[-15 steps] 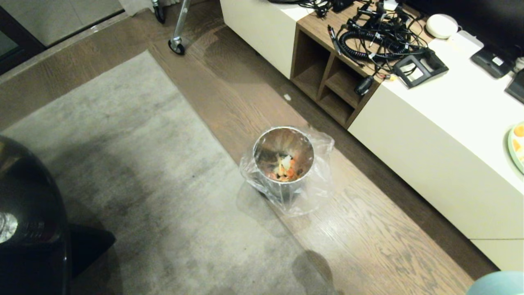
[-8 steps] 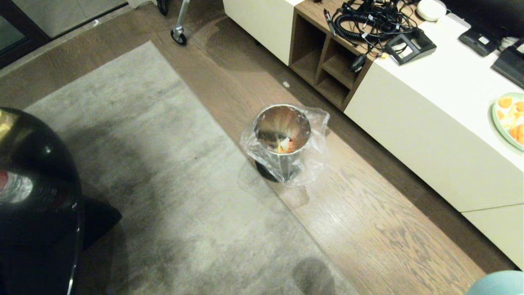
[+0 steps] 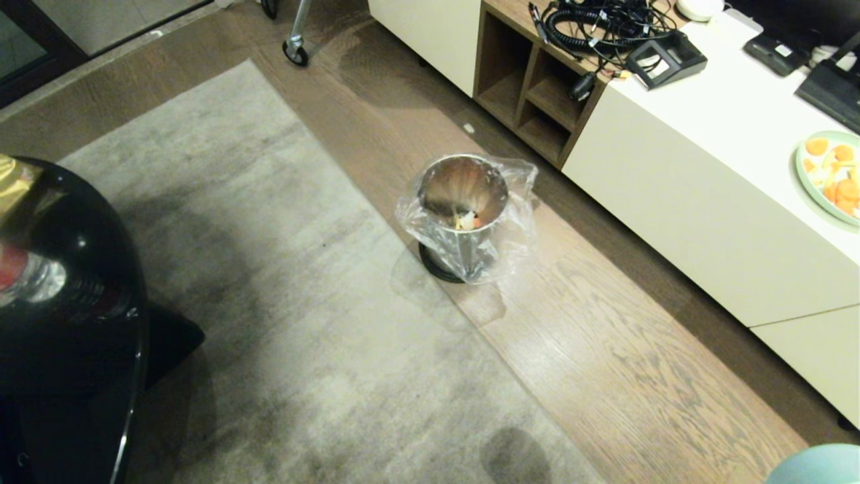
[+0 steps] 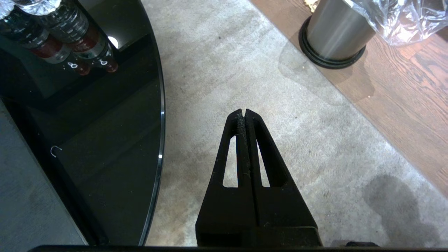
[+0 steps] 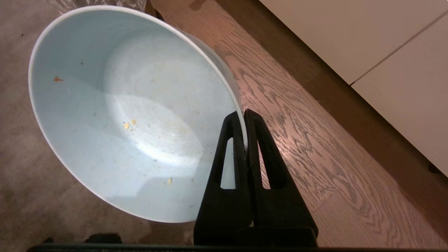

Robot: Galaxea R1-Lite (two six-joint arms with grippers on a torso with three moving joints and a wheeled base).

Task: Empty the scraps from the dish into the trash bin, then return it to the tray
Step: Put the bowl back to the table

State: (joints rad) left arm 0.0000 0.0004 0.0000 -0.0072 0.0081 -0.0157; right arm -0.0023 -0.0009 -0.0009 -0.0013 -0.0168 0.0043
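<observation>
My right gripper (image 5: 245,114) is shut on the rim of the dish (image 5: 122,115), a pale blue bowl tilted above the wood floor, with only a few crumbs in it. A sliver of the dish (image 3: 816,467) shows at the head view's lower right corner. The steel trash bin (image 3: 462,215) with its clear liner stands on the floor ahead, where rug meets wood, and the scraps (image 3: 467,220) lie inside it. My left gripper (image 4: 244,112) is shut and empty above the rug, with the trash bin (image 4: 336,35) beyond it. What looks like the tray is partly in view on the black table.
A long white cabinet (image 3: 705,175) runs along the right, bearing a green-rimmed plate of food (image 3: 830,176) and a tangle of cables (image 3: 605,23). A black glass table (image 3: 67,336) with bottles (image 4: 70,31) stands at the left. A grey rug (image 3: 269,302) covers the floor between.
The whole head picture has shifted: the camera has moved, so the bin sits higher and farther off and more of the plate on the cabinet shows. The dish stays in the lower right corner.
</observation>
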